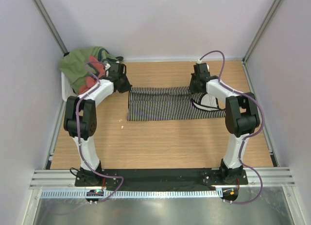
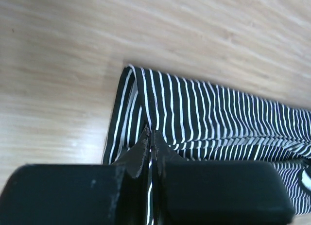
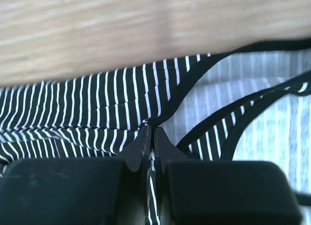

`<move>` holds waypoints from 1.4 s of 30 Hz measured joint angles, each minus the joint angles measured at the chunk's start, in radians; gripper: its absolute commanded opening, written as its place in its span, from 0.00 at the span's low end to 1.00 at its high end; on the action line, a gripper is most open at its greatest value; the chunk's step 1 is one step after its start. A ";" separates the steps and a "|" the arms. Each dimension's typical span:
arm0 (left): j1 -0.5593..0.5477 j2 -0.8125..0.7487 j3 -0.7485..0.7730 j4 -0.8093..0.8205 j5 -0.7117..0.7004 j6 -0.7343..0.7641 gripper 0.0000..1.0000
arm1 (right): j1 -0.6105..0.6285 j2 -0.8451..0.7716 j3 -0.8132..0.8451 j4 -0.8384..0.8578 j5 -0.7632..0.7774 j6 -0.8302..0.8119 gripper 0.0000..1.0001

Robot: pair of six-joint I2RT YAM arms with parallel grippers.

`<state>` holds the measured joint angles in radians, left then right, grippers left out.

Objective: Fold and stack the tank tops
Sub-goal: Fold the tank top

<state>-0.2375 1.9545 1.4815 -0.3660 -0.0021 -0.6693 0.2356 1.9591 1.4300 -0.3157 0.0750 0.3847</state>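
Top external view showed the black-and-white striped cloth tank top [image 1: 170,104] lying mid-table, its far edge clamped by the left gripper [image 1: 128,88] at left and the right gripper [image 1: 197,87] at right, likely so the 2 arms could fold it nearward.

White arms [image 1: 86,146] carry black joints [image 1: 80,117] and purple cables [image 1: 221,55].

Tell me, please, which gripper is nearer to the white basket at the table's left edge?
Left. The left gripper pinches the striped top's end close to the basket; the right gripper pinches its far edge, farther away.
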 measured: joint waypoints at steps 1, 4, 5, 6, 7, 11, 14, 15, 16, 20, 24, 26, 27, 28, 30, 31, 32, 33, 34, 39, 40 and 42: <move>-0.006 -0.013 -0.023 0.005 -0.004 0.000 0.00 | 0.008 -0.018 -0.029 0.006 0.006 0.005 0.01; -0.026 -0.053 -0.081 0.018 -0.010 -0.001 0.00 | 0.023 -0.056 -0.086 0.017 0.017 0.012 0.01; -0.032 -0.068 -0.098 0.022 -0.010 -0.003 0.00 | 0.027 -0.066 -0.098 0.017 0.020 0.014 0.01; -0.038 -0.082 -0.114 0.027 -0.012 -0.003 0.00 | 0.032 -0.076 -0.111 0.020 0.024 0.015 0.01; -0.042 -0.097 -0.129 0.027 -0.013 -0.003 0.00 | 0.037 -0.086 -0.123 0.025 0.029 0.016 0.01; -0.052 -0.151 -0.171 0.038 -0.017 -0.003 0.00 | 0.051 -0.123 -0.174 0.033 0.054 0.024 0.01; -0.051 -0.190 -0.200 0.041 -0.035 -0.003 0.00 | 0.056 -0.156 -0.218 0.038 0.076 0.036 0.01; -0.051 -0.201 -0.206 0.040 -0.043 -0.004 0.00 | 0.057 -0.169 -0.233 0.038 0.086 0.040 0.01; -0.051 -0.210 -0.210 0.040 -0.052 -0.004 0.00 | 0.057 -0.176 -0.240 0.037 0.091 0.042 0.01; -0.051 -0.233 -0.220 0.037 -0.076 -0.008 0.00 | 0.057 -0.203 -0.264 0.040 0.103 0.056 0.01; -0.051 -0.262 -0.253 0.034 -0.080 -0.014 0.00 | 0.060 -0.227 -0.296 0.046 0.104 0.067 0.01; -0.051 -0.271 -0.271 0.034 -0.080 -0.022 0.00 | 0.064 -0.231 -0.307 0.047 0.105 0.068 0.01; -0.051 -0.276 -0.283 0.034 -0.080 -0.026 0.00 | 0.066 -0.233 -0.312 0.047 0.105 0.069 0.01; -0.051 -0.280 -0.294 0.034 -0.080 -0.029 0.00 | 0.068 -0.234 -0.316 0.046 0.105 0.070 0.01; -0.051 -0.288 -0.315 0.035 -0.080 -0.031 0.00 | 0.072 -0.237 -0.325 0.047 0.105 0.071 0.01; -0.051 -0.293 -0.328 0.035 -0.080 -0.032 0.00 | 0.074 -0.239 -0.329 0.047 0.105 0.072 0.01; -0.051 -0.299 -0.340 0.034 -0.079 -0.033 0.00 | 0.078 -0.245 -0.336 0.047 0.106 0.074 0.01; -0.051 -0.304 -0.349 0.035 -0.080 -0.034 0.00 | 0.079 -0.250 -0.343 0.048 0.106 0.075 0.01; -0.051 -0.311 -0.361 0.034 -0.079 -0.034 0.00 | 0.083 -0.257 -0.350 0.048 0.107 0.078 0.01; -0.051 -0.335 -0.397 0.038 -0.076 -0.036 0.00 | 0.096 -0.285 -0.382 0.050 0.116 0.086 0.01; -0.051 -0.336 -0.402 0.038 -0.076 -0.037 0.00 | 0.097 -0.291 -0.386 0.050 0.118 0.087 0.01; -0.051 -0.340 -0.413 0.040 -0.075 -0.037 0.00 | 0.098 -0.298 -0.389 0.050 0.121 0.089 0.01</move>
<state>-0.2886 1.6142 1.0683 -0.3260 -0.0772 -0.7067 0.3340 1.6615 1.0412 -0.2661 0.1963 0.4740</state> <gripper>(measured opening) 0.004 0.082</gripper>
